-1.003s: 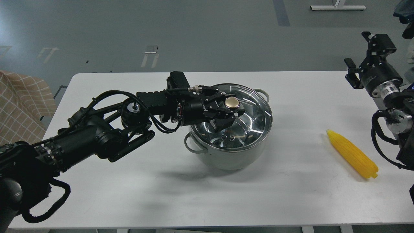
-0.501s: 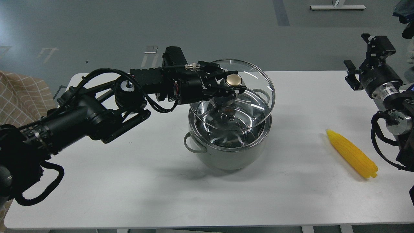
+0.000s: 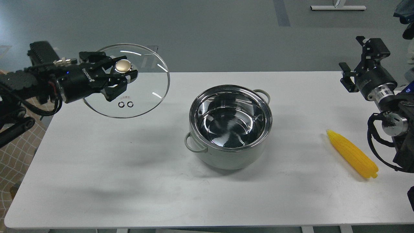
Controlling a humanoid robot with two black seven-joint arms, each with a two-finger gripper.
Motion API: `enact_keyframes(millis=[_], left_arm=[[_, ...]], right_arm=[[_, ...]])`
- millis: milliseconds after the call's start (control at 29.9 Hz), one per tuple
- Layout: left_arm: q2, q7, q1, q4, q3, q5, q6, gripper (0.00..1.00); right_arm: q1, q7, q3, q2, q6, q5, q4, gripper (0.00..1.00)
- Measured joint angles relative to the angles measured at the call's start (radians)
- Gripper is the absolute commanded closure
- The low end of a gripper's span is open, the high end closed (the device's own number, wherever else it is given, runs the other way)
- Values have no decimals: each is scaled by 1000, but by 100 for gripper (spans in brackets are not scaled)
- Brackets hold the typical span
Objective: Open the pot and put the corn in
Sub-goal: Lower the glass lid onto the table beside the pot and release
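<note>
The pale grey-green pot (image 3: pixel 231 158) stands open in the middle of the white table (image 3: pixel 129 174), its shiny steel inside empty. My left gripper (image 3: pixel 121 76) is shut on the gold knob of the round glass lid (image 3: pixel 145 97) and holds the lid in the air over the table's far left corner. The yellow corn (image 3: pixel 352 153) lies on the table at the right, tapered end pointing toward the pot. My right gripper (image 3: pixel 355 60) is raised above the table's far right edge, behind the corn; it holds nothing, and its fingers are spread wide open.
A checked cloth (image 3: pixel 16 152) shows at the left edge beside the table. Grey floor lies beyond the table's far edge.
My left gripper has lifted the lid off the pot and carried it up and far to the left. The right arm shifted slightly left. Pot and corn have not moved.
</note>
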Motion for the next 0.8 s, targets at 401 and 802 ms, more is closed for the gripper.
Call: enact_keyframes(millis=[401,802], left_arm=[[-147,0,299,256,-1,-208,261,99],[-330,0,341,525,3,-230,262,98]], right_arm=[[-8,0,0,14,0,-1,-1,2],[-17,0,-1,19,0,-1,-1,2]])
